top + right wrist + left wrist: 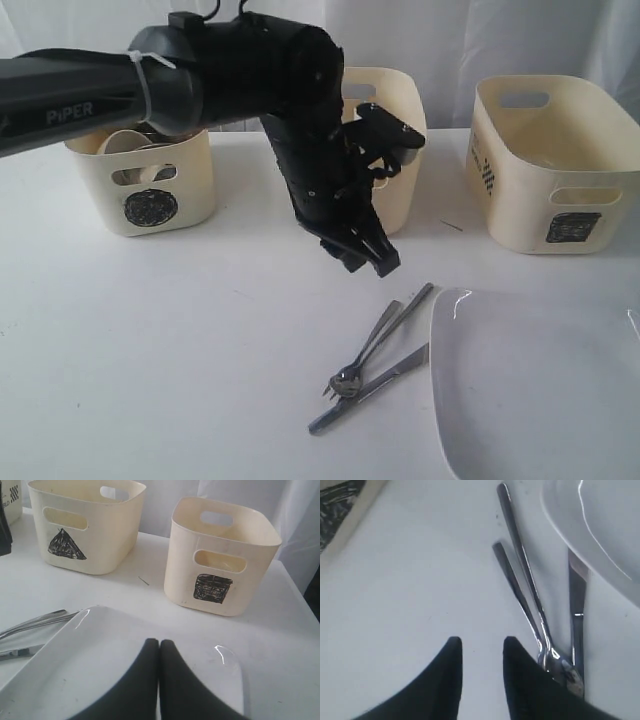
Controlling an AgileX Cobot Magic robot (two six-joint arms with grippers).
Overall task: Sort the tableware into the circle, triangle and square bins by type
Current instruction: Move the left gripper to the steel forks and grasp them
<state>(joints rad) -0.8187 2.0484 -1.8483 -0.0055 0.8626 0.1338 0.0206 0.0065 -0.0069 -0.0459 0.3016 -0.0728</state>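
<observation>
1. Left wrist view: left claw (481, 642) hangs jaws apart (nothing between them) over the bare table (395, 605).
2. The metal cutlery (531, 587) lies just beside one finger, near the table's front edge, against the white plate (600, 525).
3. The right claw (159, 642), jaws together, is over that plate.

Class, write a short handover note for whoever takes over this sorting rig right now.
Left hand: open, empty, tips near the cutlery.
Right hand: shut, empty, above the white plate.
Done: circle bin already holds some items.
Left: cutlery and plate not yet binned; triangle bin and square bin stand farther back.
</observation>
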